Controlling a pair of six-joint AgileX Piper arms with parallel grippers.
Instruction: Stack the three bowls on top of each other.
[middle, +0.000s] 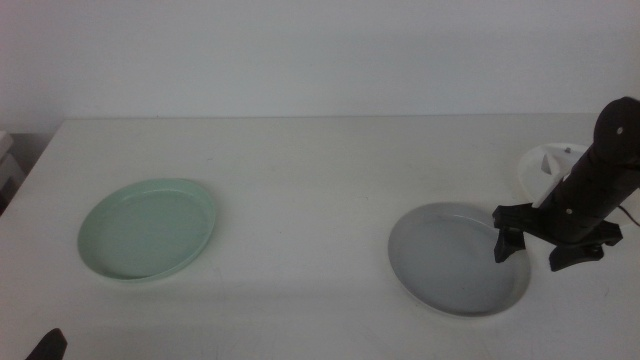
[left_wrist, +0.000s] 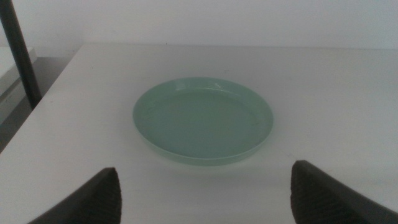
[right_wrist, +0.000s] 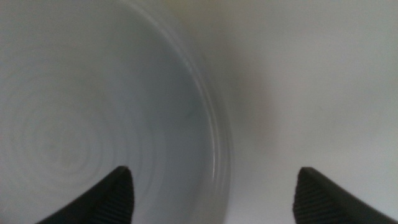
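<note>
The right gripper (middle: 527, 250) hangs wide open astride the grey bowl's (middle: 455, 258) rim at the table's right; the green bowl (middle: 148, 230) lies far left, the white bowl (middle: 552, 160) behind the arm; a shallow bite on that low rim could slip; the left gripper (left_wrist: 205, 193) waits wide.

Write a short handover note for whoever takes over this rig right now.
Right pincer: open, jaws straddling the right rim of the grey bowl, nothing gripped yet.
Left pincer: open, waiting at the table's near left, facing the mint green bowl.
White bowl: far right, partly hidden behind the right arm.
Done: nothing stacked; all three bowls sit apart on the table.
Left: grip the grey bowl, then stack all three.
</note>
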